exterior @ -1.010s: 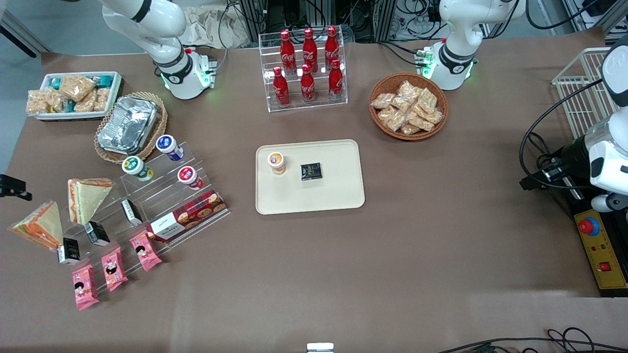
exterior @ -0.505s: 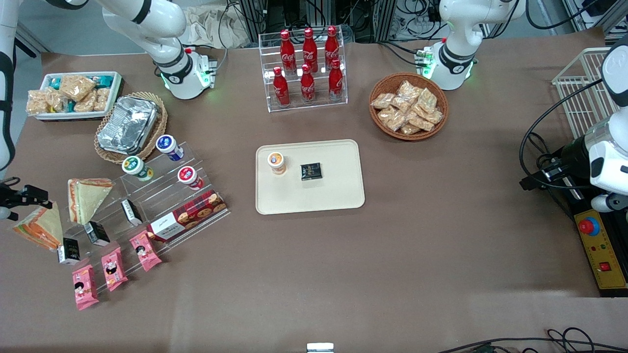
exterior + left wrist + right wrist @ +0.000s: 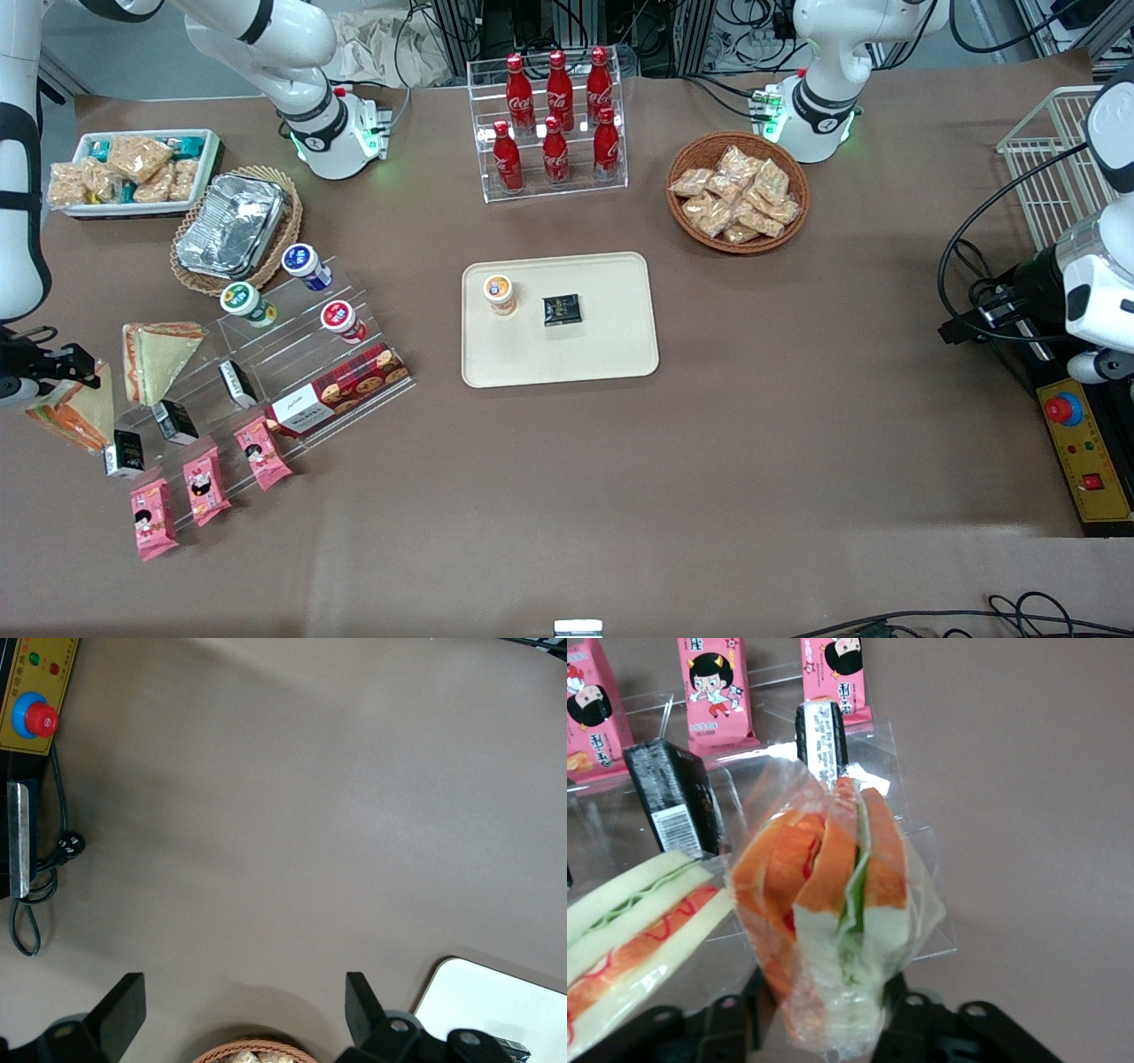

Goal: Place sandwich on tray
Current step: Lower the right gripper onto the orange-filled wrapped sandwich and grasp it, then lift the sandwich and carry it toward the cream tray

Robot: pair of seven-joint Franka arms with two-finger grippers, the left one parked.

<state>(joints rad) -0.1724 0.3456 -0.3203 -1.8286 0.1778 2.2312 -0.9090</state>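
Fingers [image 3: 735, 1014] sit either side of the sandwich [image 3: 833, 921], hugging the wrap at its bread end, so the gripper [image 3: 62, 368] at the front view's left edge looks clamped on it, though how firmly I cannot tell. That grip across the wedge's thickness suits lifting it off the clear rack [image 3: 266, 372], and the sandwich lies at the middle left of the front view, well apart from the tray [image 3: 611, 354] at centre. Counting up: two sandwiches with the second [image 3: 159, 354] beside it, three pink packets [image 3: 202, 483], two items on the tray.
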